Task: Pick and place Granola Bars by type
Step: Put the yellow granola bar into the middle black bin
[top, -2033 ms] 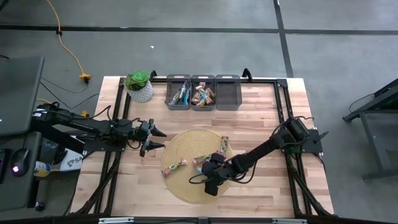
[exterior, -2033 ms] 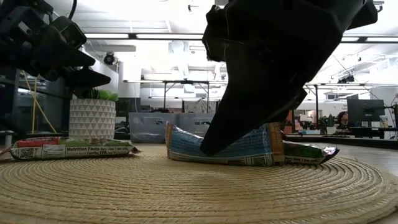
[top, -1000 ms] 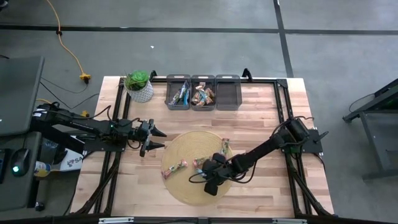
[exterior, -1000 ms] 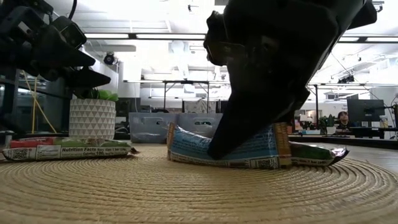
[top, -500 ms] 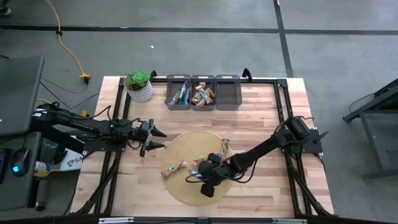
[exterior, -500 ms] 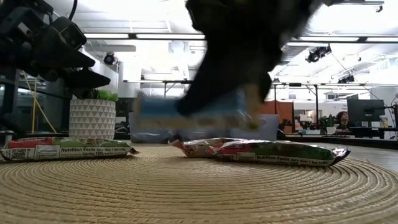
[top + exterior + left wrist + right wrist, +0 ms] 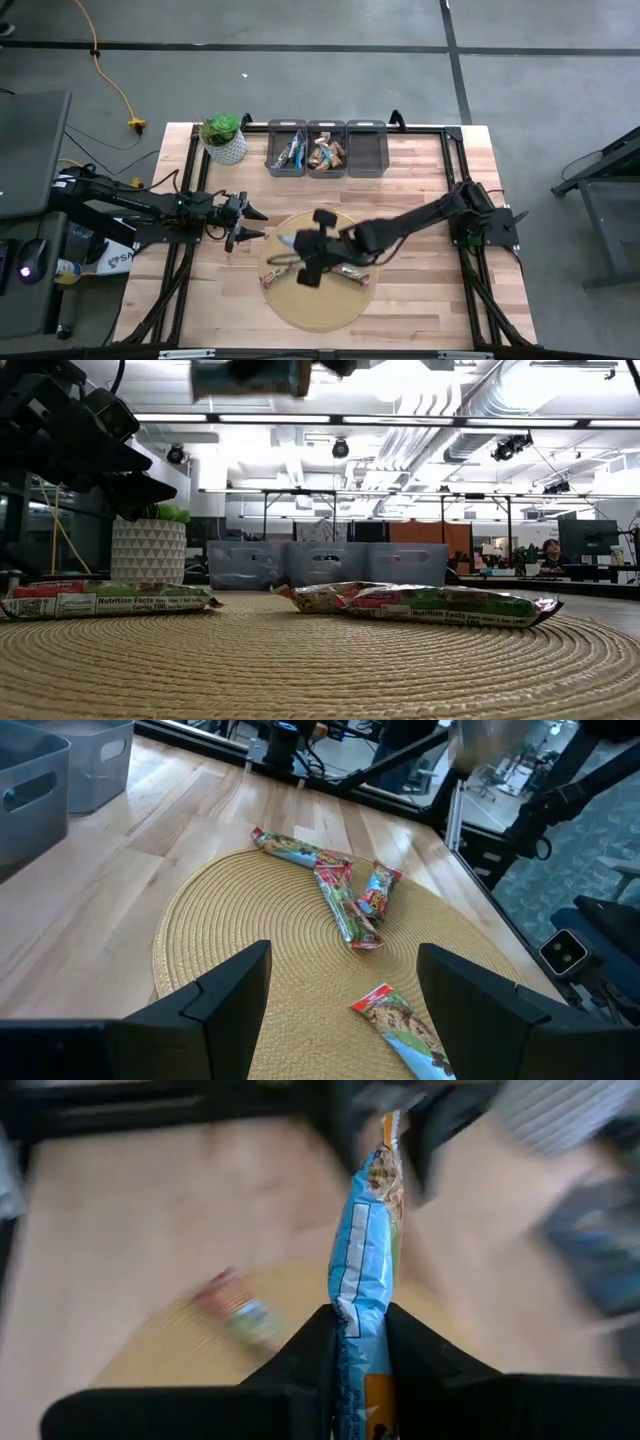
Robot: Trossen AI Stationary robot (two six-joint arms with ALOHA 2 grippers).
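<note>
Gripping one blue bar (image 7: 362, 1270), four on mat (image 7: 230, 980)

glossy foil bars (image 7: 440, 603), woven mat (image 7: 320, 670)

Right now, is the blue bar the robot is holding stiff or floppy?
Probably fairly stiff: the blue bar sticks straight out from the right gripper, which pinches just one end, without drooping. It seems light, since that small pinch carries it. Its shiny wrapper may be slippery, so it could slide loose.
</note>
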